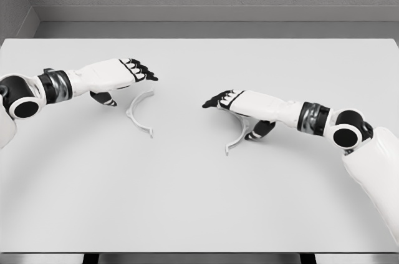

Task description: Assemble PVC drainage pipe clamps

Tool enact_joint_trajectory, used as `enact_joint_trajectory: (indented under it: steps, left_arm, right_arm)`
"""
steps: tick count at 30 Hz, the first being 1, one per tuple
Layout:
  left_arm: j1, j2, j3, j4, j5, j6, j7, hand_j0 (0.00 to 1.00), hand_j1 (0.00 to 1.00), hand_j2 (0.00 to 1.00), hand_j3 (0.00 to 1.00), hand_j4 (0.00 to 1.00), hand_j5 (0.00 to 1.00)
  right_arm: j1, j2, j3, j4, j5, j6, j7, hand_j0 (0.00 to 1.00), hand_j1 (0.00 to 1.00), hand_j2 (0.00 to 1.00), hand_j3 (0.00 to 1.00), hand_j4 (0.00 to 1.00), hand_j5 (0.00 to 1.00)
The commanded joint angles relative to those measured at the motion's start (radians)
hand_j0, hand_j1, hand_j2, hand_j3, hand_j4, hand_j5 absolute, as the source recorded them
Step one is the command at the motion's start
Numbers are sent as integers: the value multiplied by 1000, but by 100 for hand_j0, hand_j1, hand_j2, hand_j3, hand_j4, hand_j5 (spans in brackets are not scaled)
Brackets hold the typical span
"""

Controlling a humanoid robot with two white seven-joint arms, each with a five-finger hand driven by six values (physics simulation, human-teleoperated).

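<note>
While both arms reach in over the white table (pixel 199 201), two thin white clamp halves lie on it, well apart from each other. Using the left clamp half (pixel 141 113) as the landmark: it's a curved strip w/ small flat tabs at its ends, lying flat, its open side facing right. The left hand (pixel 118 75) is just up and to the left of it, palm down, fingers (pixel 144 72) stretched out & relaxed, holding nothing. The thumb hangs down to the left of the strip, with a gap between.

Far to the right of that strip, and a bit lower, is the right clamp half (pixel 240 136). Only part of it shows, bc the right hand (pixel 240 103) is over its upper end. That hand is palm down too, fingers (pixel 215 102) out straight toward the left strip, not wrapped around anything. Its thumb is tucked under, by the curved piece; can't tell if it's touching.
</note>
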Motion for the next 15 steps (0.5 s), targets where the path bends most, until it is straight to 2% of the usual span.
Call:
enact_joint_trajectory:
  steps: [1,12,15]
  left_arm:
    - [0,0,0,2,5,2,2,100,100,100,100,100,100]
    - [0,-1,-2,5,4,2,8,100,100,100,100,100,100]
    - [3,-32,-2,16,-45,2,8,100,100,100,100,100,100]
  right_arm:
    - [0,2,0,0,-7,3,0,100,100,100,100,100,100]
    - [2,17,0,1,-4,3,0,100,100,100,100,100,100]
    - [0,29,0,18,-4,3,0,100,100,100,100,100,100]
